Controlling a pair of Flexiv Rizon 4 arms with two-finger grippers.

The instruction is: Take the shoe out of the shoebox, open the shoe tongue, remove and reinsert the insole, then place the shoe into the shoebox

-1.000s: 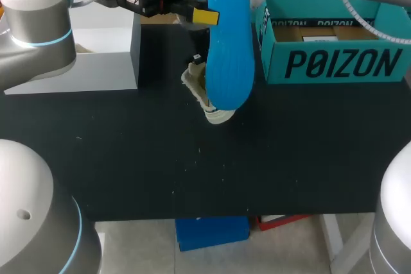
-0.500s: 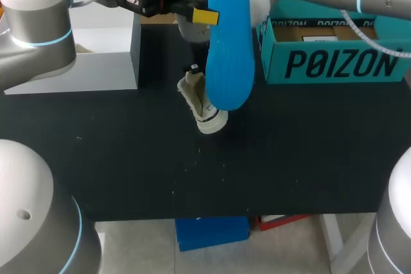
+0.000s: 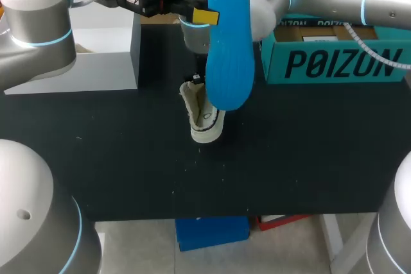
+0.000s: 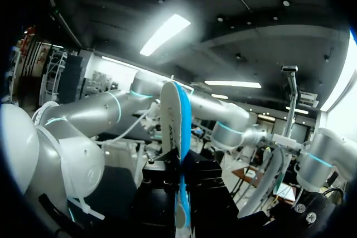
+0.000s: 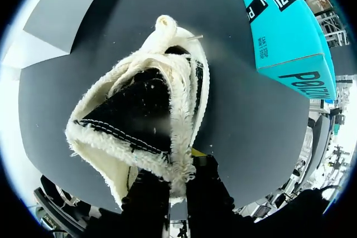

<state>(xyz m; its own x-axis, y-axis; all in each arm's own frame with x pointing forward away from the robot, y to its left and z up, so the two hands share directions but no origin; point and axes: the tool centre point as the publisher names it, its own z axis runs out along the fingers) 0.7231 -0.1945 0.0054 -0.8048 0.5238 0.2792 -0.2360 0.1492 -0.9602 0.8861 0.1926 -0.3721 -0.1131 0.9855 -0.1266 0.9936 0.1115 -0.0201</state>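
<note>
Our left gripper (image 3: 204,16) is clamped on the blue insole (image 3: 228,49), which stands on end in the upper middle of the head view, held up off the black table (image 3: 128,158). Just below it, at the frame's centre, our right gripper (image 5: 177,185) is closed on the fleecy collar of the cream shoe (image 3: 204,119). The shoe's black stitched upper faces the right wrist camera, and we cannot tell whether its toe rests on the table. The teal shoebox (image 3: 334,62) sits at the upper right, apart from both. We judge reinsertion is the step in hand. To do it well, we should hold the shoe steady with its mouth wide and tip the insole so its toe end leads. We then slide it along the inner sole and let go only once the heel seats flat; the fleece may snag its edge
</note>
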